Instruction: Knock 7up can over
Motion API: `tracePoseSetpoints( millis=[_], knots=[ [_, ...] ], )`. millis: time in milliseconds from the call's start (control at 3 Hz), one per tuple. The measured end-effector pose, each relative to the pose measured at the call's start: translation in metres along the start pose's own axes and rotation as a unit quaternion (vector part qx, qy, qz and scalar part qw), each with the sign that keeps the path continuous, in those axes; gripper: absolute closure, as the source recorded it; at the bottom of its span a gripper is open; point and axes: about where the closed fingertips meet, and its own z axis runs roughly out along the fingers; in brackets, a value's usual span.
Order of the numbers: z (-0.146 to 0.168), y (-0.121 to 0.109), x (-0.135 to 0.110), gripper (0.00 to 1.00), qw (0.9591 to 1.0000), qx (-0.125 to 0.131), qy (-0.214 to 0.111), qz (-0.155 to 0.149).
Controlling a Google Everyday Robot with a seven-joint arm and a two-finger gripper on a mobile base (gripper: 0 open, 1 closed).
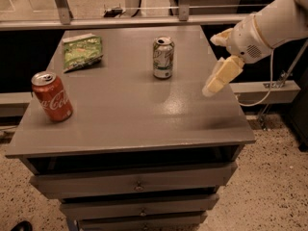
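Observation:
The 7up can [163, 57] stands upright on the grey table top [130, 114], toward the back middle. It has a white-and-green body and a silver top. My gripper [210, 65] hangs over the table's right side, to the right of the can and a little nearer the camera, not touching it. Its two cream fingers [220, 76] are spread apart and hold nothing.
A red Coca-Cola can [52, 96] stands upright near the table's left front. A flat green snack bag [83, 51] lies at the back left. Drawers [137, 183] sit below the top. A rail [144, 20] runs behind the table.

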Motion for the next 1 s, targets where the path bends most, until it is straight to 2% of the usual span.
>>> tracePoseSetpoints(
  millis=[333, 667, 1000],
  knots=[
    [0.025, -0.021, -0.011, 0.0, 0.998, -0.011, -0.055, 0.031],
    [0.054, -0.034, -0.025, 0.0, 0.9913, -0.03, -0.111, 0.063],
    [0.095, -0.038, -0.049, 0.0, 0.9762, -0.069, -0.186, 0.088]
  ],
)
